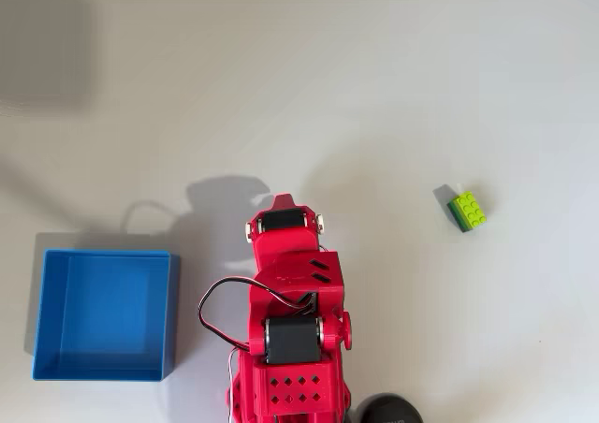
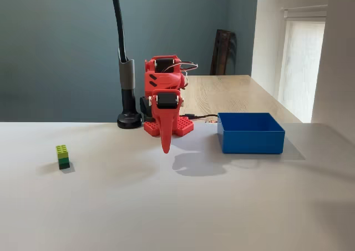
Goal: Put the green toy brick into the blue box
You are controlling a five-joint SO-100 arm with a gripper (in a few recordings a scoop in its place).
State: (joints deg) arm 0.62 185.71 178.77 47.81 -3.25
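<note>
The green toy brick [image 1: 467, 211] stands alone on the white table, lime layer over dark green, far to the right of the arm in the overhead view and at the left [image 2: 63, 156] in the fixed view. The blue box [image 1: 103, 255] sits empty on the other side of the arm, at the right [image 2: 250, 141] in the fixed view. My red arm is folded up over its base. My gripper [image 2: 165, 146] hangs pointing down in front of the base, its jaws together in one narrow point with nothing held. From overhead the gripper [image 1: 284, 198] is mostly hidden under the wrist.
A black pole on a round base [image 2: 129, 119] stands just beside the arm's base, seen at the bottom edge [image 1: 388, 411] from overhead. Black and red cables [image 1: 217, 301] loop off the arm toward the box. A wooden table [image 2: 233, 93] lies behind.
</note>
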